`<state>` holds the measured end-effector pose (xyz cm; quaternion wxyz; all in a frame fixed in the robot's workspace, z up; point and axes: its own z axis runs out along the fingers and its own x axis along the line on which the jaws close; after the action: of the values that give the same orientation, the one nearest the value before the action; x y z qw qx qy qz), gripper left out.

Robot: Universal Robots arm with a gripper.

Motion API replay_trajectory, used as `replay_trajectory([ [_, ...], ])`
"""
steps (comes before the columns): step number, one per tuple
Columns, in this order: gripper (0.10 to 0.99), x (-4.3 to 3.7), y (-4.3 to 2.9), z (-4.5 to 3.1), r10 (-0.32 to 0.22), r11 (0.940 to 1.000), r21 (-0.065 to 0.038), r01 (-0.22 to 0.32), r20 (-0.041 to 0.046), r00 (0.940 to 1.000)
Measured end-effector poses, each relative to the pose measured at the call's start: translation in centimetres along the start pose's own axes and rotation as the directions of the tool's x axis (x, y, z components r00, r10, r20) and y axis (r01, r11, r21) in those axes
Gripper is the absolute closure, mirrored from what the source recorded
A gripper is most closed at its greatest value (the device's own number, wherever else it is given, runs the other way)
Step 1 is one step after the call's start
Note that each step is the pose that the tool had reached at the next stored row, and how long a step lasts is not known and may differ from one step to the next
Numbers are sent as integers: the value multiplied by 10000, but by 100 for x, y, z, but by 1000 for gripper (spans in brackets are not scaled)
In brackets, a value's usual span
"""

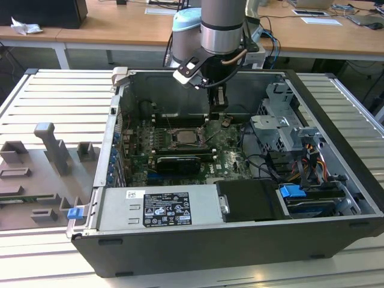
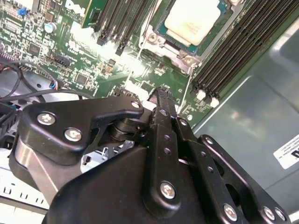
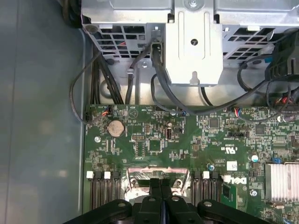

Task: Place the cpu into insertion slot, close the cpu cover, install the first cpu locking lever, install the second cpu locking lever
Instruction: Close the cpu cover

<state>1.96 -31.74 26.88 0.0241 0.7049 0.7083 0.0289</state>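
Arm reaching down into an open computer case, jaws shut and empty beside the CPU socket.

The arm (image 1: 223, 24) comes straight down past the far wall of the case (image 1: 240, 252). The jaws hang low over the motherboard (image 3: 149, 135), just to the exterior view's right of the socket. In both wrist views the two fingers (image 3: 152, 205) press flat together with nothing between them. One cpu (image 2: 191, 18) sits in the socket, pale top up, and the one cpu cover (image 2: 174, 46) lies flat as a frame around it. Two thin wire levers (image 2: 189, 88) run along two sides of the socket, and black memory slots (image 2: 233, 51) flank it in two banks. Room is tight. The drive cage (image 1: 279, 123) stands close on the exterior view's right, and the power supply (image 1: 159, 207) lines the near edge. The case rests on a slatted tabletop (image 1: 48, 96).
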Motion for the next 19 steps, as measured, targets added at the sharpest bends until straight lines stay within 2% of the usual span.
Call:
replay_trajectory([
  [2, 980, -1, 64, 5, 2, 10000, 0, -2, -1, 10000],
  [9, 980, -1, 182, 17, 0, 10000, 0, 0, -1, 10000],
  [16, 980, -2, 295, 112, -27, 10000, 7, 27, -3, 10000],
  [19, 980, -3, 306, 160, -35, 10000, 7, 35, -4, 10000],
])
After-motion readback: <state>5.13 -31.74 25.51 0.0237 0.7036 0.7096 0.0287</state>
